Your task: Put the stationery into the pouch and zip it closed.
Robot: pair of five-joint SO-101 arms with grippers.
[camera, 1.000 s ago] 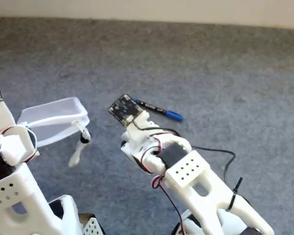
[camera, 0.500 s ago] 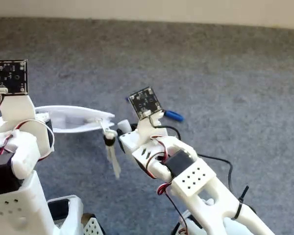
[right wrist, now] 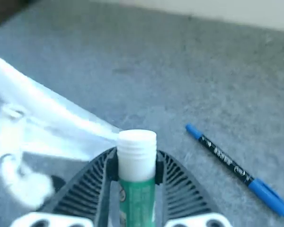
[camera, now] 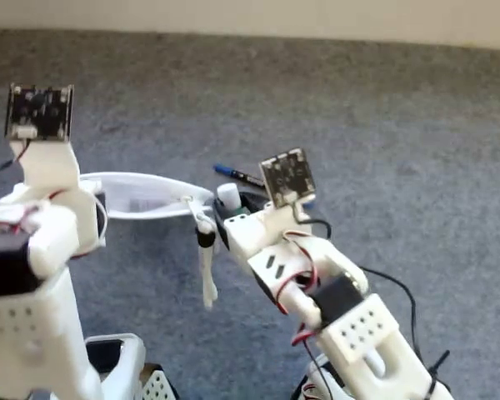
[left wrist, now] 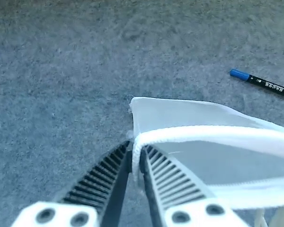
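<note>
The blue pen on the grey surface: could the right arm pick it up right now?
Probably not yet. The right gripper is shut on a glue stick, so it has no room; the blue pen itself lies uncovered nearby.

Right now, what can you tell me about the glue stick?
The glue stick is a small round tube, plastic by the look of it, with a green body and a white ribbed cap. The cap is on. The right hand is shut on it, with a black ribbed finger on each side and the white top poking out past them. The cap sits right beside the end of the pouch. I cannot tell whether they touch.
</note>
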